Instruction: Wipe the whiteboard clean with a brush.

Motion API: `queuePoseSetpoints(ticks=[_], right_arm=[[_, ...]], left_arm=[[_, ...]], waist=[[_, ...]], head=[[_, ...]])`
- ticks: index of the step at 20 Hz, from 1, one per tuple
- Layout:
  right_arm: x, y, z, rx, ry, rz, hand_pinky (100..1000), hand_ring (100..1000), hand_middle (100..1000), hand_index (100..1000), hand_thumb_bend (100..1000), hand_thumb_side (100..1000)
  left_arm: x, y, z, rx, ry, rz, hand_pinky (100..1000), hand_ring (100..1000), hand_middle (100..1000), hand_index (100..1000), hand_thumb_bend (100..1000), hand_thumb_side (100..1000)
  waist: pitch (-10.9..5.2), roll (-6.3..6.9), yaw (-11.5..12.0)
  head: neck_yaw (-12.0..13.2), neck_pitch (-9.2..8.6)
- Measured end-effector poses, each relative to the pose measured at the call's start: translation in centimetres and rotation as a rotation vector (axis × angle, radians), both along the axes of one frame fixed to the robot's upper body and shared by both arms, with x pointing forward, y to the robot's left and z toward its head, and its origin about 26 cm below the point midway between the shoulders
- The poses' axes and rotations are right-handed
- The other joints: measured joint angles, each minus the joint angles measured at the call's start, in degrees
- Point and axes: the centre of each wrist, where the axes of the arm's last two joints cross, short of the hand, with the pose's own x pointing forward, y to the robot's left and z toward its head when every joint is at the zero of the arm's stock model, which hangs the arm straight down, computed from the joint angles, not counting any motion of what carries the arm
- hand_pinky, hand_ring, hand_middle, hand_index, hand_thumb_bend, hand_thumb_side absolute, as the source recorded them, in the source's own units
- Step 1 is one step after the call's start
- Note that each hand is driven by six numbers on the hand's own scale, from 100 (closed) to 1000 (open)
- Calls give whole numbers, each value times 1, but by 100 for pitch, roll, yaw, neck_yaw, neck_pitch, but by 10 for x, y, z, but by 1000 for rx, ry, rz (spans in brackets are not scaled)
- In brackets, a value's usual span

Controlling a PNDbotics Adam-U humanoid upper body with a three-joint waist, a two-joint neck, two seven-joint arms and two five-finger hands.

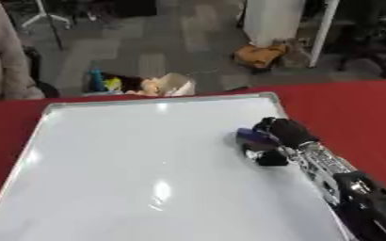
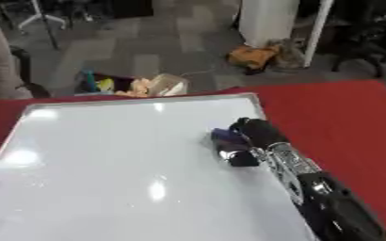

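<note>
The right hand point(image 1: 285, 133), fingers curled round the dark brush point(image 1: 254, 139), presses it on the whiteboard point(image 1: 130, 164) near its far right corner; ideally keep the brush flat and sweep in overlapping passes across the whiteboard.

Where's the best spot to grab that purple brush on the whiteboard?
By its upper body, from above and from the right. The brush lies flat on the whiteboard near its right edge, so only top and sides are free. The right hand already curls round it that way.
</note>
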Motion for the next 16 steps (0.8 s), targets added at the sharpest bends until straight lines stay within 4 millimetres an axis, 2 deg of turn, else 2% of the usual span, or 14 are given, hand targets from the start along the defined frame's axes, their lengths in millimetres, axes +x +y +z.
queuePoseSetpoints(ticks=[8,11,12,16], right_arm=[[0,2,9,78,79,59,606,696,732,804,417,827],[0,4,10,96,81,70,584,663,715,793,363,796],[0,4,10,99,81,71,578,654,711,789,276,749],[0,4,10,100,80,73,592,676,721,795,270,694]], left_arm=[[0,0,0,0,0,0,525,612,614,739,744,848],[0,0,0,0,0,0,525,612,614,739,744,848],[0,0,0,0,0,0,525,612,614,739,745,848],[0,0,0,0,0,0,526,612,614,739,745,848]], waist=[[-9,0,1],[-10,1,6],[-10,2,9],[-13,4,34]], head=[[-3,0],[-6,0],[-9,0],[-19,0]])
